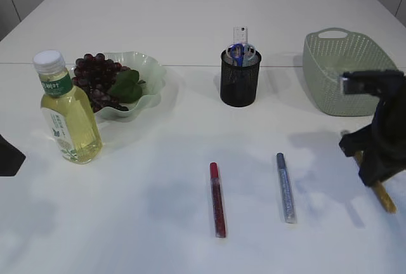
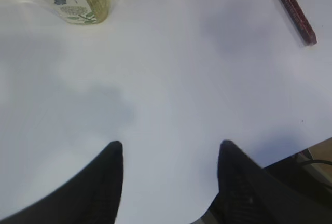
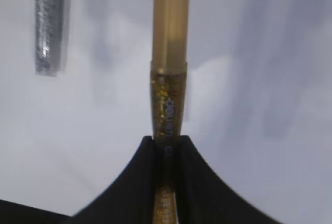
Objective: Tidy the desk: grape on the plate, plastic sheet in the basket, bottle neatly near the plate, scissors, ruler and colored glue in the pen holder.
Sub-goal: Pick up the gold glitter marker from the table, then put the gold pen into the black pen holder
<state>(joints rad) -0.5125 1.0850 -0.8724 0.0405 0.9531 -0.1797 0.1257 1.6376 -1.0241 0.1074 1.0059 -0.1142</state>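
My right gripper (image 3: 166, 140) is shut on a gold glitter glue pen (image 3: 168, 73), seen at the right of the exterior view (image 1: 382, 196) just above the table. A silver glue pen (image 1: 286, 188) and a red glue pen (image 1: 217, 198) lie on the table in front; both also show in the wrist views, silver (image 3: 50, 24) and red (image 2: 292, 8). The black mesh pen holder (image 1: 240, 77) holds blue scissors (image 1: 237, 52) and a clear ruler (image 1: 240, 35). Grapes (image 1: 95, 77) lie on the pale green plate (image 1: 151, 71). The yellow bottle (image 1: 66, 109) stands beside the plate. My left gripper (image 2: 169, 146) is open and empty.
A green woven basket (image 1: 339, 71) stands at the back right, behind my right arm (image 1: 380, 128). The left arm shows only as a dark corner (image 1: 9, 156) at the left edge. The table's front edge shows in the left wrist view (image 2: 290, 154).
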